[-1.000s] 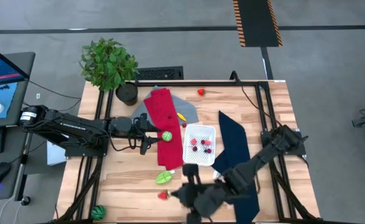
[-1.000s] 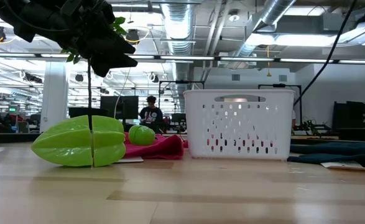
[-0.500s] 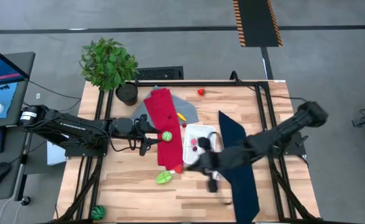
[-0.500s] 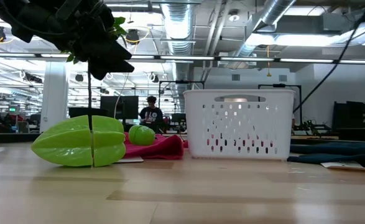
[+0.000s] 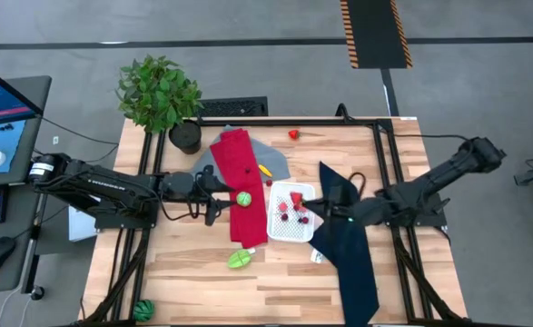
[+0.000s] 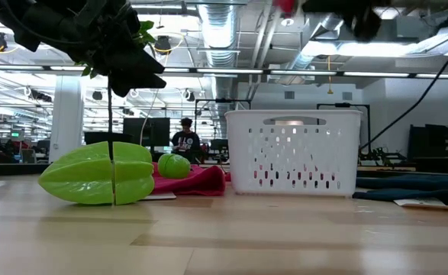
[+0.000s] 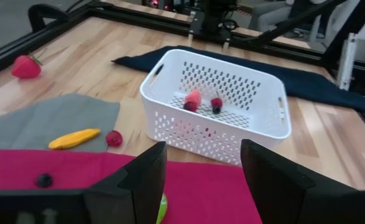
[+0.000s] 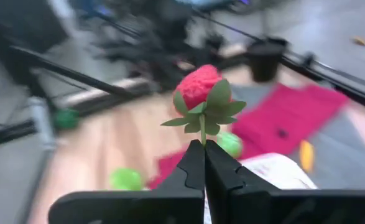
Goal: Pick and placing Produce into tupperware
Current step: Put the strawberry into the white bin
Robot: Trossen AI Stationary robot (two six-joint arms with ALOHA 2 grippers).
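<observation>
The white tub (image 5: 284, 231) stands mid-table and holds several small red and pink pieces (image 7: 201, 101). It also shows in the low view (image 6: 292, 153). My right gripper (image 5: 303, 203) hovers over the tub, shut on a red toy strawberry (image 8: 198, 84). The strawberry shows high above the tub in the low view (image 6: 286, 6). My left gripper (image 7: 201, 180) is open and empty over the red cloth (image 5: 239, 182), next to a green ball (image 5: 244, 197). A green star fruit (image 5: 239, 260) lies on the wood near the front. My right gripper pinches the strawberry's thin green stem (image 8: 202, 137) between its two fingertips (image 8: 193, 163). The arm reaches in from the table's right side. The red fruit and its leaves (image 8: 207, 112) stick out beyond the fingertips. The strawberry is lifted clear, over the tub.
A potted plant (image 5: 162, 91) stands at the far left corner. A navy cloth (image 5: 348, 250) lies right of the tub and a grey cloth (image 5: 273, 163) behind it. A second strawberry (image 5: 293, 134), a yellow piece (image 7: 73, 138) and a small red berry (image 7: 114, 138) lie loose.
My right gripper already held the strawberry high above the wood near the table's front edge and has lowered it slightly. It has carried the strawberry toward the far and right side, to a spot above the tub. The strawberry is still clear of the table.
</observation>
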